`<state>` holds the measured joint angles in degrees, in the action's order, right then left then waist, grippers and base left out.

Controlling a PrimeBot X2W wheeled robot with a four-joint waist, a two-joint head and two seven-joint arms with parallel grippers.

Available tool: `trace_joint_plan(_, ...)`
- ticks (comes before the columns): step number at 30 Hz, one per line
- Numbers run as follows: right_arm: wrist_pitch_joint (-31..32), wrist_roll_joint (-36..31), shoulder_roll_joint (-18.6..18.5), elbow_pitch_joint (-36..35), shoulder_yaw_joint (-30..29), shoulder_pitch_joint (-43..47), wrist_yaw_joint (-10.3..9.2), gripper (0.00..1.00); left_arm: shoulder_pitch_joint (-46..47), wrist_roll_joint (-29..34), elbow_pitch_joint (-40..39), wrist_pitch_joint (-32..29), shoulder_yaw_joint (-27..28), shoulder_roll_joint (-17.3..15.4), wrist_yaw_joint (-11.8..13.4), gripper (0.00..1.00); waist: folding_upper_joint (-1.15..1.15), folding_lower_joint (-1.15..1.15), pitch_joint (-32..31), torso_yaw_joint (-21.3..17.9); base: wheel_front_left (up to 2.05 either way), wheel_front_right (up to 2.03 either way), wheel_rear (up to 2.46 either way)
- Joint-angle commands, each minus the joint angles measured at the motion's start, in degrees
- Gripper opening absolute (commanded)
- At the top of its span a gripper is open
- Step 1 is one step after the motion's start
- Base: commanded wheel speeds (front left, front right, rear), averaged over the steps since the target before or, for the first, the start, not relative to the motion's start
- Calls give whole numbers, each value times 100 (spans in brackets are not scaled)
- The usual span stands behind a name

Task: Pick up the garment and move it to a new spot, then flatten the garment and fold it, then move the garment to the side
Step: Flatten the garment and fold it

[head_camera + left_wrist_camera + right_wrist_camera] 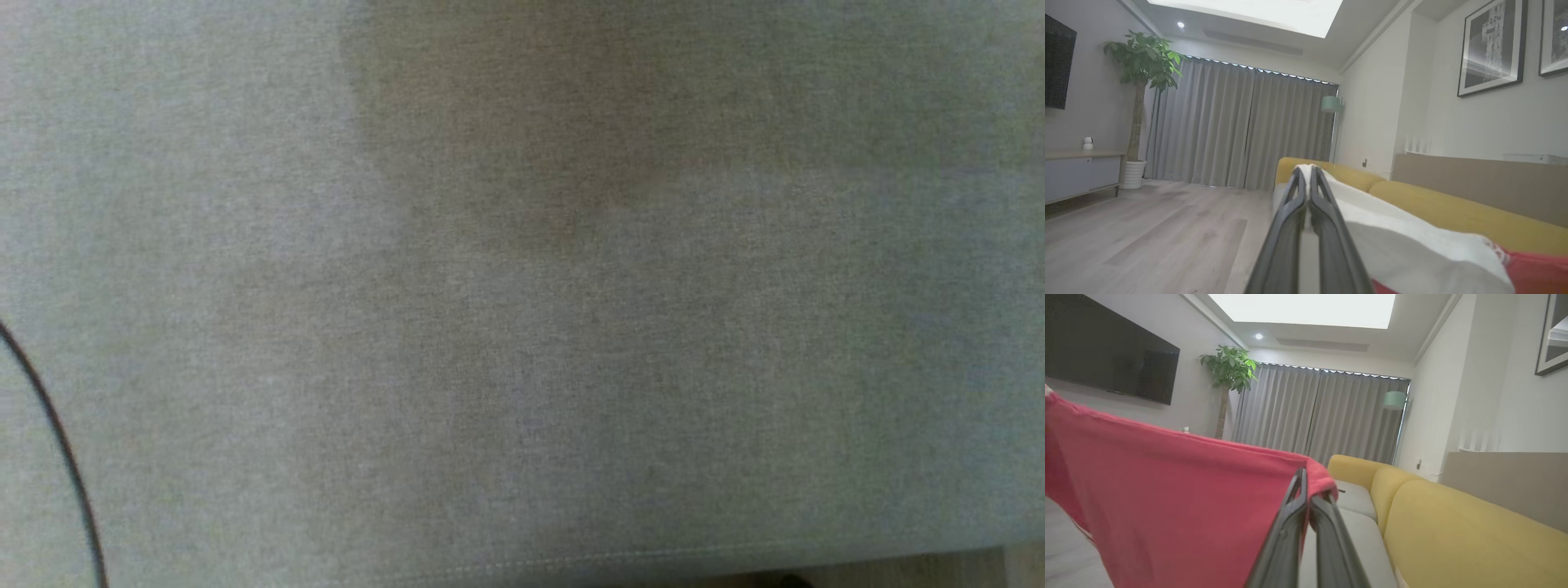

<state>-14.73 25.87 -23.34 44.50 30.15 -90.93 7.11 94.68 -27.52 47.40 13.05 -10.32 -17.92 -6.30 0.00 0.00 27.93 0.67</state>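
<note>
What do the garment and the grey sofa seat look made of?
The garment: soft knit, likely cotton jersey, matte red and white; it drapes with a stitched hem. The grey sofa seat: woven upholstery fabric, matte; fine heathered weave and a stitched seam show.

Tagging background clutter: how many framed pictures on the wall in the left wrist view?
2. One framed picture hangs above the yellow sofa; the second framed picture is beside it, cut by the view's right edge. More may hang beyond.

Yellow sofa (1453, 531), grey curtains (1314, 416), wood floor (1147, 228)
</note>
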Motion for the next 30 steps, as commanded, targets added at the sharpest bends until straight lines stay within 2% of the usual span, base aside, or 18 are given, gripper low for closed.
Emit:
trace_joint_plan(1, -23, 69, 93, -188, -18, 231, 37, 0, -123, -70, -56, 36, -50, -214, -47, 0, 0, 0, -34, 36, 0, 0, 0)
trace_joint_plan(7, -26, 322, 26, -453, 440, 1496, 37, 0, -1365, -186, 142, 153, -386, -165, -110, 0, 0, 0, -265, 184, 0, 0, 0)
trace_joint_plan(12, -26, 761, -145, -551, 1209, 2522, 37, 0, -2781, -479, -170, 182, -851, -258, -116, 0, 0, 0, -650, 253, 0, 0, 0)
trace_joint_plan(13, -25, 1001, -265, -600, 1553, 2879, 37, 0, -3356, -618, -358, 186, -1033, -359, -117, 0, 0, 0, -812, 278, 0, 0, 0)
trace_joint_plan(18, 89, 1577, -689, -879, 2404, 3627, 37, 0, -4641, -833, -796, 185, -1459, -697, -118, 0, 0, 0, -1228, 299, 0, 0, 0)
trace_joint_plan(24, 328, 2105, -1234, -1243, 3061, 4192, 37, 0, -5709, -1077, -1316, 73, -1740, -1083, -118, 0, 0, 0, -1594, 299, 0, 0, 0)
trace_joint_plan(30, 408, 2313, -1552, -1493, 3397, 4430, 37, 0, -6430, -1151, -1849, -98, -1888, -1400, -117, 0, 0, 0, -1814, 236, 0, 0, 0)
